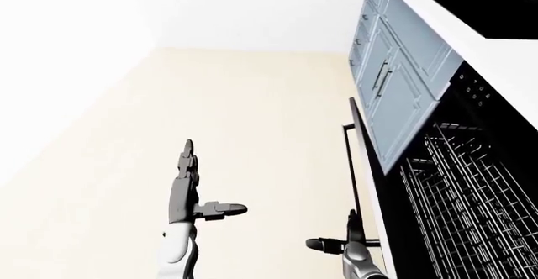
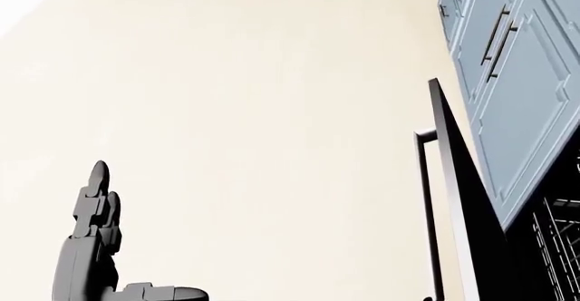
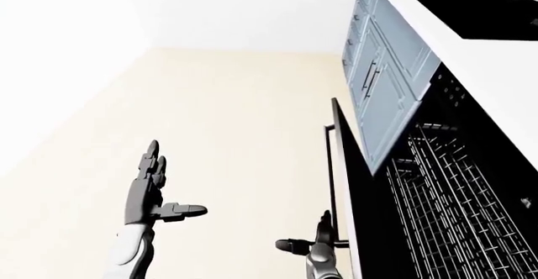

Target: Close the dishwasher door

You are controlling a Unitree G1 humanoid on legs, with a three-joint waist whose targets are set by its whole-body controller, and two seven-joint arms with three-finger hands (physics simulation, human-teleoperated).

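The dishwasher door (image 1: pixel 363 165) is a thin black panel, partly open, seen edge-on at the right of the eye views, with a black bar handle (image 1: pixel 349 165) on its outer face. Wire racks (image 1: pixel 471 191) show inside the dishwasher. My left hand (image 1: pixel 192 184) is open, fingers straight and thumb out, over the floor to the left of the door and apart from it. My right hand (image 1: pixel 340 238) is open at the bottom of the view, its fingers right by the door's outer face next to the handle; I cannot tell whether they touch it.
Blue-grey cabinet doors (image 1: pixel 395 71) with bar handles run beside the dishwasher under a white counter (image 1: pixel 471 33). A black sink (image 1: pixel 487 1) sits in the counter. Cream floor (image 1: pixel 252 102) spreads to the left, with a white wall (image 1: pixel 67 39) beyond.
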